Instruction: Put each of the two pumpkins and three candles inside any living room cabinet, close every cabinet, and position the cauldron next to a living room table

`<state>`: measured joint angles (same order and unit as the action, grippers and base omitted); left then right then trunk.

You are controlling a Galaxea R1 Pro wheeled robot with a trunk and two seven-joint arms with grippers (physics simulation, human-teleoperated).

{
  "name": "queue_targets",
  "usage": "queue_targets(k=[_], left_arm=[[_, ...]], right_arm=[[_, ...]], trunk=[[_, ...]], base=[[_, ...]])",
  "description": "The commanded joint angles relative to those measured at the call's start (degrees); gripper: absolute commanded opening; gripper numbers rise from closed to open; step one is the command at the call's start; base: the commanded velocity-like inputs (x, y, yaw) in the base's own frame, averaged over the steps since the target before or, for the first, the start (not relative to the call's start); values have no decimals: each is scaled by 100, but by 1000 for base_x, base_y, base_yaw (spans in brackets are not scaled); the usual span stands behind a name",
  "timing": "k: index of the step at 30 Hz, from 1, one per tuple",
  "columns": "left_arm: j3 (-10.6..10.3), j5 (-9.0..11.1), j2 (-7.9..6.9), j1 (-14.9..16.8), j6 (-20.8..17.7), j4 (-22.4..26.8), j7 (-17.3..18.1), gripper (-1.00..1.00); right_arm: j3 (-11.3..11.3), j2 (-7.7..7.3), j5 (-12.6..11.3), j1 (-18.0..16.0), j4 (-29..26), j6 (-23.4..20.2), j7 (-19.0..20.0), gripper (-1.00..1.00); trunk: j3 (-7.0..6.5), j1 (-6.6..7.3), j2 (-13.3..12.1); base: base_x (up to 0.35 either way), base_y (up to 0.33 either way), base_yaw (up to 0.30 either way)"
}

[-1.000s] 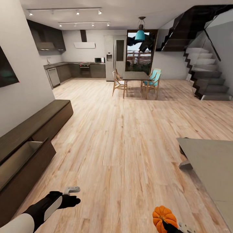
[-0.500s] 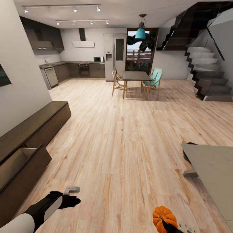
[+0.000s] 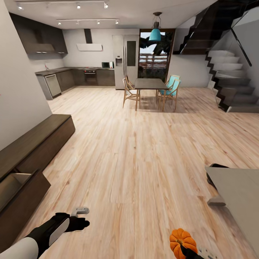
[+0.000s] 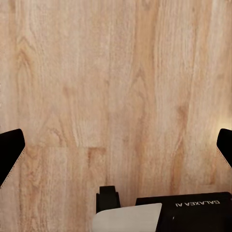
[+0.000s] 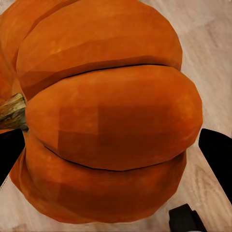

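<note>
A bright orange ribbed pumpkin (image 3: 181, 240) hangs over the wooden floor at the bottom right, and my right gripper (image 3: 188, 250) is shut on it. In the right wrist view the pumpkin (image 5: 111, 96) sits between the two black fingers, its stem to one side. My left gripper (image 3: 80, 210) stands open and empty over bare floor; its fingertips (image 4: 10, 153) are spread wide. The long dark cabinet (image 3: 39, 144) runs along the left wall with one drawer (image 3: 14, 185) pulled out. The grey table (image 3: 237, 190) is at the right. The black cauldron (image 3: 215, 167) peeks from behind its far corner.
Wide wooden floor lies ahead. A dining table with chairs (image 3: 151, 90) stands far back, in front of the kitchen counters (image 3: 72, 77). A staircase (image 3: 230, 82) rises at the back right. The white wall (image 3: 18, 104) runs above the cabinet.
The camera has moved: the cabinet and its open drawer have slid toward the left edge, the table toward the right edge. Both arms hold the same pose, pumpkin still gripped.
</note>
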<state>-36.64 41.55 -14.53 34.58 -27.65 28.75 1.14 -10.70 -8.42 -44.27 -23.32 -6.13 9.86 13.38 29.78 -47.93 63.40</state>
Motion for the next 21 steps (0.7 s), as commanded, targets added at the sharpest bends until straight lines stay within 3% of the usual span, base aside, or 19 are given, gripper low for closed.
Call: queue_targets(k=[1,21], left_arm=[[-21,2,-6,5,-14,7,9,100],[-36,-6,-5,5,-4,8,0,100]], right_arm=[[-38,-2,-62,-6,6,22,24,-100],[-38,-2,-58,-6,6,34,24,-100]], trunk=[[5,-4,3],[5,-4,3]], base=[[333,0,0],[333,0,0]])
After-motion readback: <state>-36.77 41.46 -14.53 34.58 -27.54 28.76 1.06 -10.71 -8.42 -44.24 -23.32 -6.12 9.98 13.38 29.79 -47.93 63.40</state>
